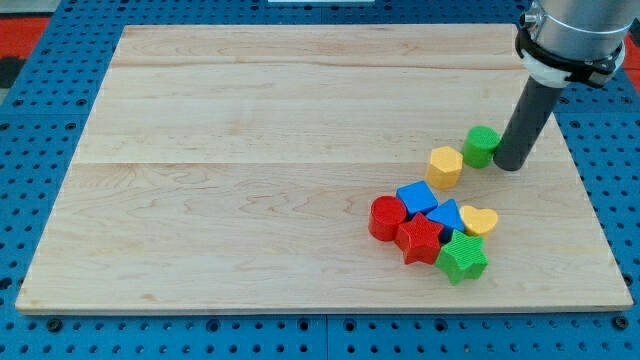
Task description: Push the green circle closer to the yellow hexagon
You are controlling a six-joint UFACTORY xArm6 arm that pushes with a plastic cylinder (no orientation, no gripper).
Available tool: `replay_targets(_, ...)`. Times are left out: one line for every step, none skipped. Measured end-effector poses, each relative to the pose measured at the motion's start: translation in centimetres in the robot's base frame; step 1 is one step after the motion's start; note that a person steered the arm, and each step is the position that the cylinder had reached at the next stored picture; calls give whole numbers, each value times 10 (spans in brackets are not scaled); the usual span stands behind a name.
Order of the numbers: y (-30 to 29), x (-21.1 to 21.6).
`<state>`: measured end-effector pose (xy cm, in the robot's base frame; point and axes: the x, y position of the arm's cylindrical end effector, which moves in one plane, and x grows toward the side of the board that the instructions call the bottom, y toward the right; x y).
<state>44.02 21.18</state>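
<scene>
Green circle [481, 146]: short bright-green cylinder, near the desk's [250, 150] right edge, just beside the yellow hexagon [445, 167].
My tip [510, 165]: touching the circle's right side.
Hand: none, just a rod.

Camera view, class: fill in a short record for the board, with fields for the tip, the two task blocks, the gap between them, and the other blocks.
tip: my tip rests at the green circle's right side
green circle: near the board's right edge
yellow hexagon: just left of and below the green circle
gap: narrow, possibly touching
cluster: red cylinder, blue cube, blue triangle, red star, yellow heart, green star, below the hexagon
</scene>
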Motion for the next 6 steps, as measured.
replay_targets(24, -57)
replay_targets(17, -62)
replay_targets(-23, -53)
replay_targets(-41, -35)
replay_targets(-40, -34)
replay_targets(-41, -51)
